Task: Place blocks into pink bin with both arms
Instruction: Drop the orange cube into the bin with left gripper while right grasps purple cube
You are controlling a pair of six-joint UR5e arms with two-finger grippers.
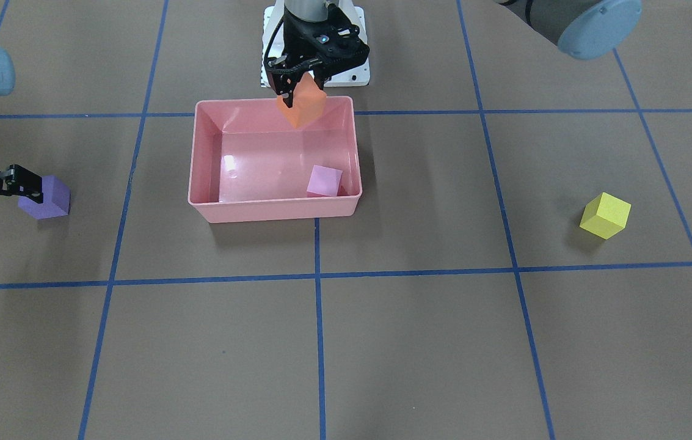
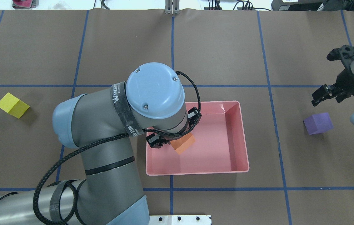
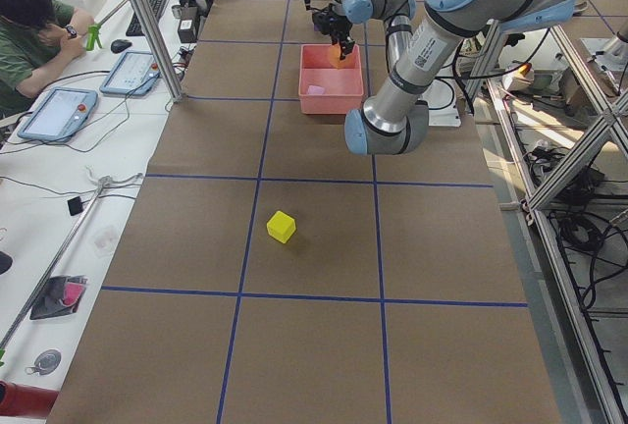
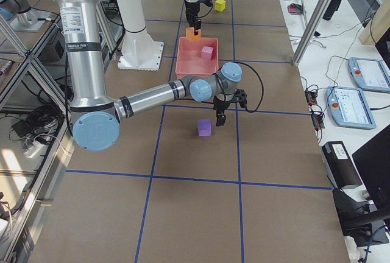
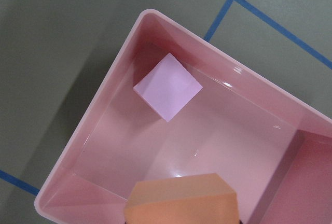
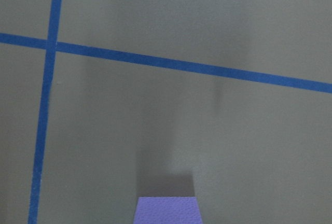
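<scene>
- Now, the left arm's black two-finger left gripper is clenched on the small matte orange block, which hangs tilted, one corner pointing down.
- That orange block sits in the air above the glossy salmon-pink rectangular plastic pink bin, over the end nearest the robot's base; it does not touch the floor of the bin.
- On the bin floor lies the small matte light pink block, close to the corner on the operators' side (the overhead view hides it behind the big grey arm).
- The right arm's black right gripper is spread apart with nothing between its fingers.
- It hovers just beside the small matte purple block, on the side away from the robot; whether a fingertip brushes the block's top edge is hard to tell from these angles.
- The purple block rests flat on the brown paper-covered table with blue tape grid lines, on the robot's right and well apart from the bin.
- The small matte yellow block sits on the table on the robot's left, also well apart from the bin and from both grippers.
</scene>
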